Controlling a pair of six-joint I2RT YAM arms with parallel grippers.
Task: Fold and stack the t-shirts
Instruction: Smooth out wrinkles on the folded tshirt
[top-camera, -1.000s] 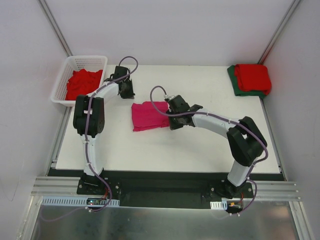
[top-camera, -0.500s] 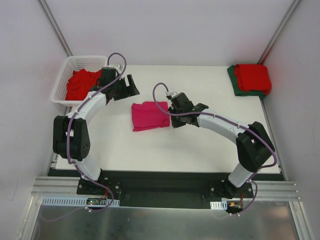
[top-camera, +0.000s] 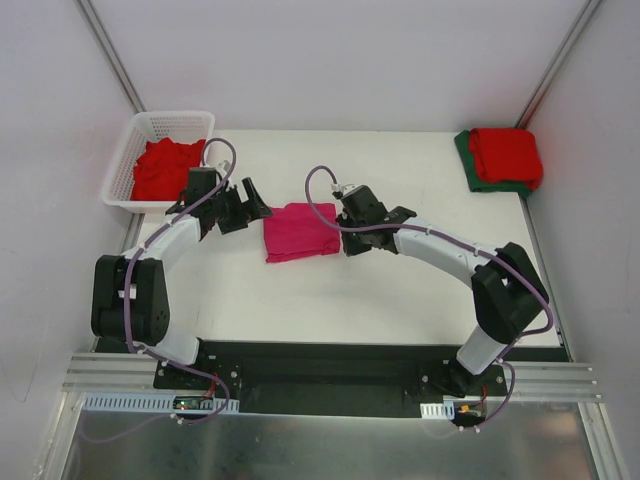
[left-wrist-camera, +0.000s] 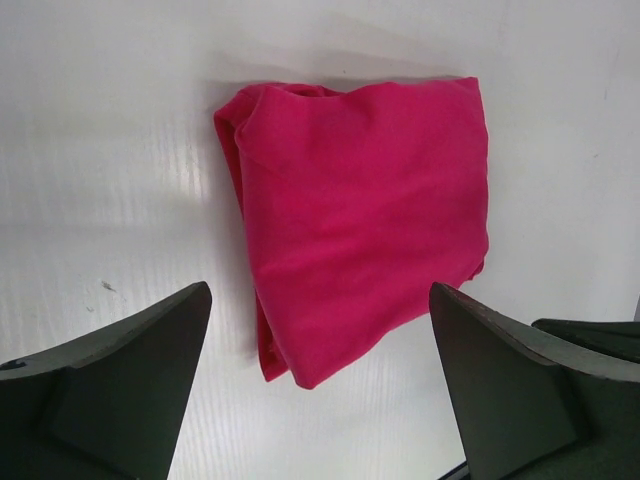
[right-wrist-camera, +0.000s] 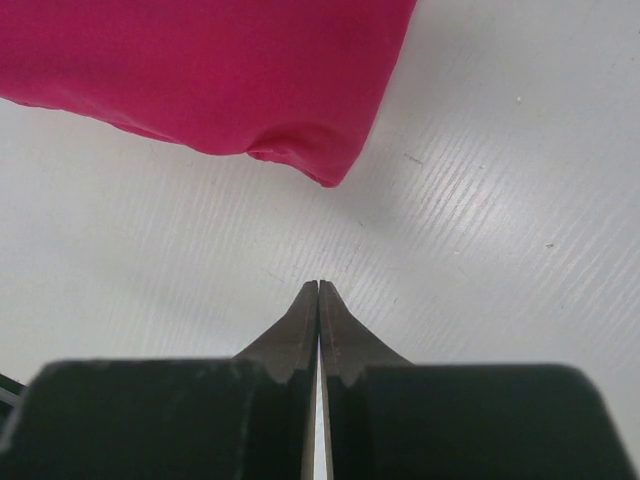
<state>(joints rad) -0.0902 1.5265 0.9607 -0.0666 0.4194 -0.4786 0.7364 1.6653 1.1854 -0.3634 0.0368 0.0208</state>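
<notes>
left fingers (left-wrist-camera: 120, 390) released, beside pink t-shirt (left-wrist-camera: 365, 215) | right fingers (right-wrist-camera: 298, 330) clenched empty at its corner | risk: fold pulled open if one layer caught

A white table (top-camera: 400, 290) with a faintly ribbed top carries three things. A folded pink shirt (top-camera: 297, 232) lies flat near its middle, a little to the left. At the far right corner a folded green shirt (top-camera: 470, 176) lies on the surface, a folded red shirt (top-camera: 507, 155) stacked on it. A white basket (top-camera: 165, 122) sits at the far left corner, reaching past the table's edge
</notes>
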